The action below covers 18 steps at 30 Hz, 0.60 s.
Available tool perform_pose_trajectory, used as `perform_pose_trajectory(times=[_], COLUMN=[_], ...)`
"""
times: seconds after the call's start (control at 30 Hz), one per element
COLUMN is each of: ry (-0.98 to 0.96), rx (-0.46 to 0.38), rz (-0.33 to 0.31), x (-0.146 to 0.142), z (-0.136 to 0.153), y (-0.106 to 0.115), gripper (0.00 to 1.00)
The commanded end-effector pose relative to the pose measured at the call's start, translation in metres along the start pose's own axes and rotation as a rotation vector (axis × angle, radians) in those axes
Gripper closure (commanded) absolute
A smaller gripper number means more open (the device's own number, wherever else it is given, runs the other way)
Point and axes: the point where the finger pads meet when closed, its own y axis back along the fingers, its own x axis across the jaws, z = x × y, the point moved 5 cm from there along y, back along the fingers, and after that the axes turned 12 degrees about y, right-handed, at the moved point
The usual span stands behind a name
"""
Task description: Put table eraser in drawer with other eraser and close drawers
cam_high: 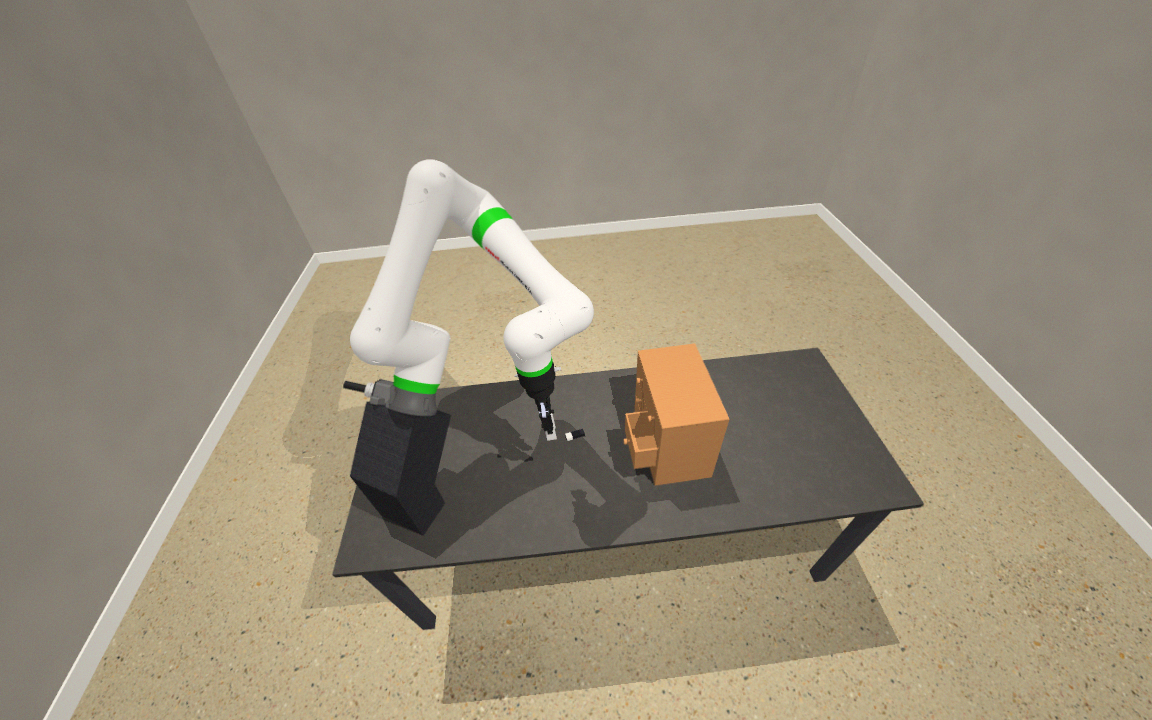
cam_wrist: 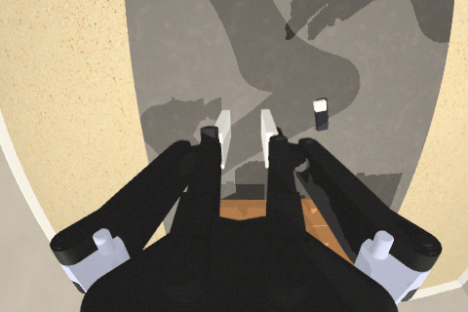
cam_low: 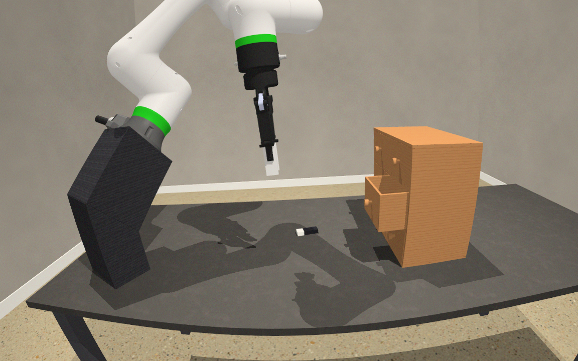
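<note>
The eraser [cam_high: 575, 435] [cam_low: 306, 231] [cam_wrist: 321, 114], a small block with a white end and a black body, lies flat on the table. My gripper [cam_high: 550, 435] [cam_low: 272, 169] [cam_wrist: 246, 123] points down above the table, a little on the robot's side of the eraser. Its white fingertips stand partly apart with nothing between them. In the wrist view the eraser lies right of both fingers. The orange chest [cam_high: 692, 447] [cam_low: 443, 201] stands upright. One middle-height drawer [cam_high: 644, 457] [cam_low: 393, 211] sticks well out of its front and looks level; I cannot make out its contents.
The other drawers in view look pushed in, with round knobs on their fronts. The robot's dark base [cam_high: 396, 470] [cam_low: 111, 210] stands at the opposite end of the table [cam_high: 813, 429] [cam_low: 237, 296] from the chest. Arm shadows fall across the table top.
</note>
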Motion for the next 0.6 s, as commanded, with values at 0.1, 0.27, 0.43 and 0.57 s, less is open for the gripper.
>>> perform_pose_trajectory(times=[0.1, 0.27, 0.43, 0.57], ry=[0.001, 0.001, 0.001, 0.001], rx=[0.047, 0.049, 0.049, 0.049], rz=[0.010, 0.010, 0.010, 0.010], x=[0.0004, 0.0004, 0.0004, 0.0004], z=[-0.0011, -0.0012, -0.0012, -0.0012], y=[0.0041, 0.0042, 0.0042, 0.0042], gripper=[0.80, 0.80, 0.80, 0.80])
